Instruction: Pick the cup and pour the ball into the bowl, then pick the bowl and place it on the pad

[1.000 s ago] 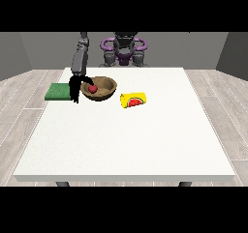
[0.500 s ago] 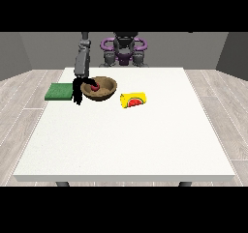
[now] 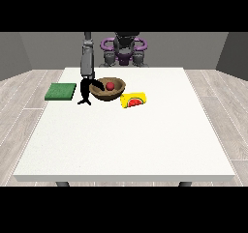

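Item: brown wooden bowl (image 3: 108, 90) holding a small red ball (image 3: 110, 86), near the table's (image 3: 126, 140) far edge. Beside it we list a yellow cup (image 3: 134, 100) on its side and a green square pad (image 3: 61, 91). The hand at the view's left (image 3: 87, 92) meets the bowl's rim; we cannot tell its grasp. Risk, we judge: tilting in transit spills the ball.

You see a large white table (image 3: 126, 140) filling most of the view, its top a plain matte square that narrows toward the far edge. Two dark legs show under its near edge, one toward each corner. Around it lies a floor (image 3: 19, 111) of pale grey wood-look planks. Behind stand grey walls (image 3: 43, 48), darker at the far right.
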